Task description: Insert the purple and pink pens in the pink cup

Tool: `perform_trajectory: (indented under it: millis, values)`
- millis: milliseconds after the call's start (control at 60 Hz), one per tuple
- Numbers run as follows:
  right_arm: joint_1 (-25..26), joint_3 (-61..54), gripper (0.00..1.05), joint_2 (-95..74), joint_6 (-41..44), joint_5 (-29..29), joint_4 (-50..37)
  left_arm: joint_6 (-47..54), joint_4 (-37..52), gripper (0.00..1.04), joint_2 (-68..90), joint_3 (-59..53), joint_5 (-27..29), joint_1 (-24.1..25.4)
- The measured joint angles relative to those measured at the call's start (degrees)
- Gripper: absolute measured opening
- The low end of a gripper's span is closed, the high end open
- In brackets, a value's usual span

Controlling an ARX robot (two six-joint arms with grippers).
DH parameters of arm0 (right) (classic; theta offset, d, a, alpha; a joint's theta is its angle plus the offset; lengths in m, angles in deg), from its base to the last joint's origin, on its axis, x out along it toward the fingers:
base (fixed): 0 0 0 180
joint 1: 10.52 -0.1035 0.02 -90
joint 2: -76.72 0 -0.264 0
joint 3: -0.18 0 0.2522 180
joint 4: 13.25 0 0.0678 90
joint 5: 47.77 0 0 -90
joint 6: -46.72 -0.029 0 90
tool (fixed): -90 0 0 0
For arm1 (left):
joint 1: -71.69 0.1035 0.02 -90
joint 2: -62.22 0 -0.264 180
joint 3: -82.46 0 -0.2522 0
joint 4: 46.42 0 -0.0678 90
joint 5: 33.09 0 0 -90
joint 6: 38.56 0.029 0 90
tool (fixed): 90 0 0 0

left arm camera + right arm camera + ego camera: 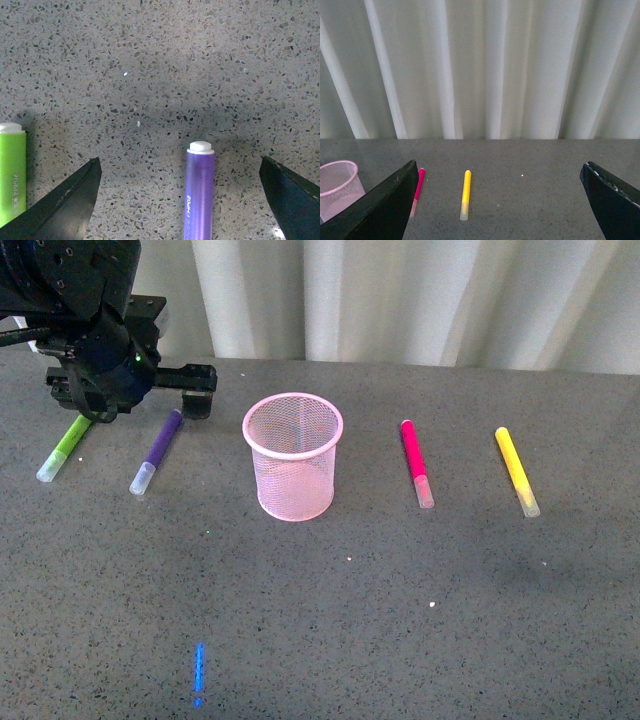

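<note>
— Grey speckled desk (pixel 400 640), pale curtain (pixel 420 300) behind it, and right in the middle stands the pink cup (pixel 293 455), upright, mouth open to us.

— What's in it?

— Only mesh showing through. Both pens lie outside it on the desk: purple pen (pixel 158 450) off to its left, pink pen (pixel 415 460) off to its right, clear caps pointing our way.

— And the left claw (pixel 178 161)?

— Hanging over the far end of the purple pen, fingers (pixel 65 205) spread wide. On the wrist camera the pen's white-tipped end sits between them, touching neither. The green marker (pixel 12 175) lies just outside one finger.

— Is it down on the desk?

— Can't tell how low it is.

— Right claw (pixel 500 163)?

— Out of the front view. Its own camera shows the fingers apart, looking across the desk at the curtain. The pink pen is partly hidden behind one finger, with the yellow marker (pixel 465 195) between the fingers but farther off on the desk.
</note>
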Motion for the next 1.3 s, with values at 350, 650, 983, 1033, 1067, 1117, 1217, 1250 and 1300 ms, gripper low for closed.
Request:
perform_trajectory:
  millis: [350, 650, 983, 1033, 1067, 1117, 1217, 1250, 1300]
  values:
    - [0.0, 0.0, 0.98, 0.0, 0.0, 0.0, 0.0, 0.0, 0.0, 0.95, 1.5, 0.5, -0.4, -0.2]
    - [0.0, 0.0, 0.98, 0.0, 0.0, 0.0, 0.0, 0.0, 1.0, 0.51, 1.6, 0.1, -0.3, -0.3]
    - [0.0, 0.0, 0.98, 0.0, 0.0, 0.0, 0.0, 0.0, 2.7, 0.13, 1.4, -1.2, 0.5, -0.2]
    - [0.0, 0.0, 0.98, 0.0, 0.0, 0.0, 0.0, -0.1, 3.0, 0.13, 1.3, -1.4, 0.7, 0.0]
    - [0.0, 0.0, 0.98, 0.0, 0.0, 0.0, 0.0, -0.3, 3.1, 0.13, 1.2, -1.5, 0.7, 0.1]
    - [0.0, 0.0, 0.98, 0.0, 0.0, 0.0, 0.0, -0.5, 3.4, 0.13, 1.0, -1.7, 0.7, 0.3]
    - [0.0, 0.0, 0.98, 0.0, 0.0, 0.0, 0.0, -1.9, 4.5, 0.13, 0.5, -2.6, 0.3, 0.8]
    - [0.0, 0.0, 0.98, 0.0, 0.0, 0.0, 0.0, -2.5, 5.1, 0.13, 0.2, -3.0, 0.0, 1.0]
    - [0.0, 0.0, 0.98, 0.0, 0.0, 0.0, 0.0, -3.8, 6.1, 0.13, -0.4, -3.7, -0.7, 1.2]
